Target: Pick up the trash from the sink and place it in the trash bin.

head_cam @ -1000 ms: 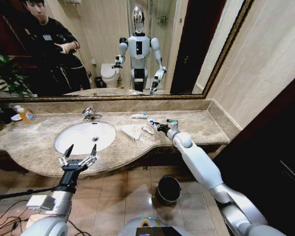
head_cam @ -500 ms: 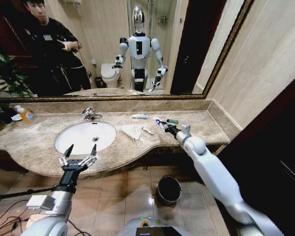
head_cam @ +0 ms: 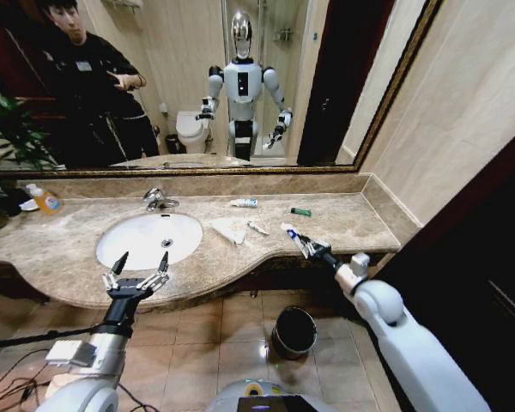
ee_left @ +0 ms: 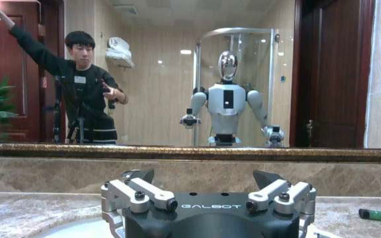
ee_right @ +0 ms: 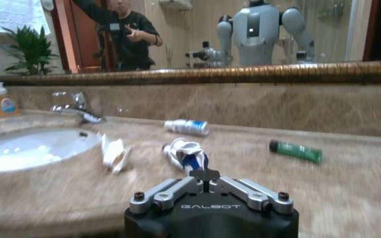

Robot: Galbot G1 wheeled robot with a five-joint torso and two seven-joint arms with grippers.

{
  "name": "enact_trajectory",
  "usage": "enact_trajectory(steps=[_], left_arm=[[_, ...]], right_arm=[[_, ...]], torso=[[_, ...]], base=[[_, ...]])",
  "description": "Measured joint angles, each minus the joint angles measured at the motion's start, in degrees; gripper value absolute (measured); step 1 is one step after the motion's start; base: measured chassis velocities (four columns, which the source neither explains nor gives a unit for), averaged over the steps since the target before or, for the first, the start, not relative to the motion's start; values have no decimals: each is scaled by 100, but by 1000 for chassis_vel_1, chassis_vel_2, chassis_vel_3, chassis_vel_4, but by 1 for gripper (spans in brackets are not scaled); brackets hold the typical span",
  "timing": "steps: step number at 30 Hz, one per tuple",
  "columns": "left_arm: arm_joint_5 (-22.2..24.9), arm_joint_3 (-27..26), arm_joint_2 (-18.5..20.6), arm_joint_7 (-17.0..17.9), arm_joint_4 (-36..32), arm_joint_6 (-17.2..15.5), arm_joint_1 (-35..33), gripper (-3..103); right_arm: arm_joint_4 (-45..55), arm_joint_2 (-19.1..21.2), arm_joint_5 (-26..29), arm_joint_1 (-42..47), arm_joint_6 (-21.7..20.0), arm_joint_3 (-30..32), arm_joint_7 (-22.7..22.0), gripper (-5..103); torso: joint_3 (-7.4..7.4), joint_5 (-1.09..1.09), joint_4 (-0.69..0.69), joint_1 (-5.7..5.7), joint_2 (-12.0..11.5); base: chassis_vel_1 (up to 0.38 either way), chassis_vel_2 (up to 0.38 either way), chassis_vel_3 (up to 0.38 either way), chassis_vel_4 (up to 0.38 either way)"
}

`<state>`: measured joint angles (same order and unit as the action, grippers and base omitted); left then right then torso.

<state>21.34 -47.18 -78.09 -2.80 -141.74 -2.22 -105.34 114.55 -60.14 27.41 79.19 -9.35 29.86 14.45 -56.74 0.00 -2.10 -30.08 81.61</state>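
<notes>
The white oval sink (head_cam: 142, 245) is sunk in the marble counter, and I see no litter inside it. My right gripper (head_cam: 305, 246) hovers over the counter's front right edge, shut on a crumpled white-and-blue tube (head_cam: 290, 232), which also shows in the right wrist view (ee_right: 189, 152). On the counter lie a white tissue (head_cam: 230, 228), a small tube (head_cam: 257, 227), another tube (head_cam: 244, 203) by the mirror and a green piece (head_cam: 301, 211). The dark trash bin (head_cam: 293, 330) stands on the floor below. My left gripper (head_cam: 142, 263) is open in front of the sink.
A chrome tap (head_cam: 157, 200) stands behind the basin. An orange-liquid bottle (head_cam: 45, 201) sits at the far left beside a plant (head_cam: 9, 137). The mirror runs along the back wall. A dark panel (head_cam: 481, 257) closes off the right side.
My right gripper has drawn back from the counter's back towards its front right edge, carrying the white-and-blue tube. The left arm has not moved.
</notes>
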Motion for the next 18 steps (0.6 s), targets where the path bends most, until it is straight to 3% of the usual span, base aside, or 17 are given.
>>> enact_trajectory(steps=[7,11,18], left_arm=[[0,1,1,0,0,0,0,100],[0,0,0,0,0,0,0,100],[0,0,1,0,0,0,0,100]], right_arm=[[-249,-262,-173,832,875,115,199,0],[-575,-431,-196,938,1173,54,212,0],[-1405,-754,-298,801,1230,-49,134,0]], torso=[[0,0,-1,0,0],[0,0,-1,0,-1],[0,0,-1,0,-1]], base=[[0,0,0,0],[0,0,0,0],[0,0,0,0]])
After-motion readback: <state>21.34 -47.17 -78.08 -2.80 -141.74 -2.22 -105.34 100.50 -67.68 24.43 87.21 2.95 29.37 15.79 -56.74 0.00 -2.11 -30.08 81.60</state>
